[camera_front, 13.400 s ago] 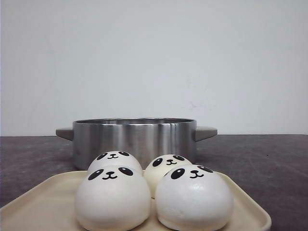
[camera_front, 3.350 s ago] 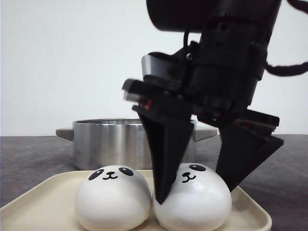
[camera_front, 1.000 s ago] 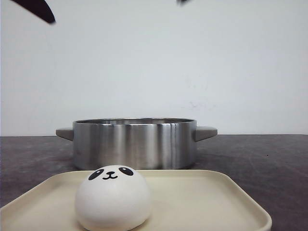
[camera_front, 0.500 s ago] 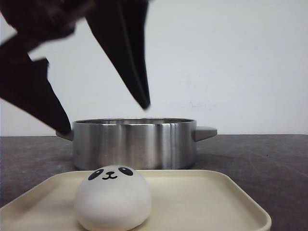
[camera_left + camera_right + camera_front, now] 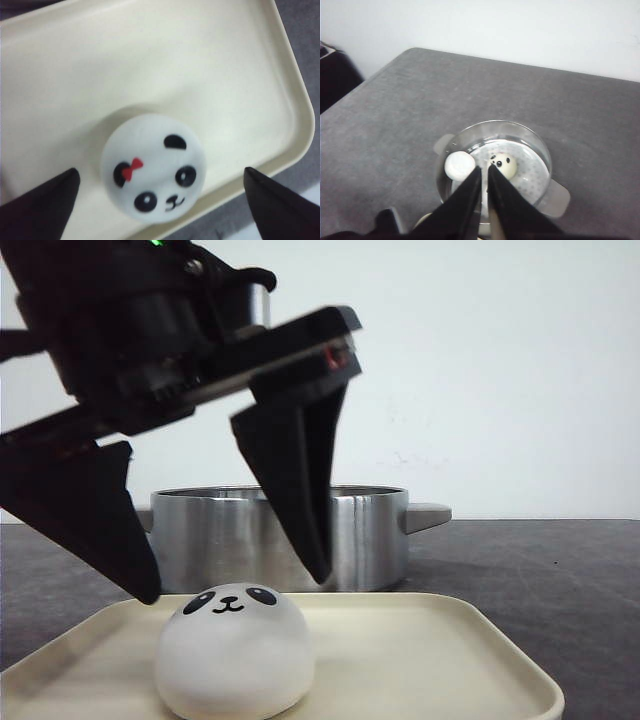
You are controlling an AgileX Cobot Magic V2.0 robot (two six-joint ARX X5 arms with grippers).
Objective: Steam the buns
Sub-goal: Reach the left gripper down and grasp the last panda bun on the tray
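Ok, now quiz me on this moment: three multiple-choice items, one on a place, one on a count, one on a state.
1. Where is the left gripper?
A. Inside the steel pot
B. Above the panda bun on the tray
C. Resting on the table to the right of the tray

2. How many buns lie on the cream tray?
A. One
B. Two
C. Four

3. How do the left gripper's jaws stand?
A. Shut on the bun
B. Shut and empty
C. Open

Answers:
1. B: in the front view the left gripper hangs over the panda bun, a finger on either side.
2. A: the cream tray holds that single bun.
3. C: the left wrist view shows both fingertips wide apart, clear of the bun.
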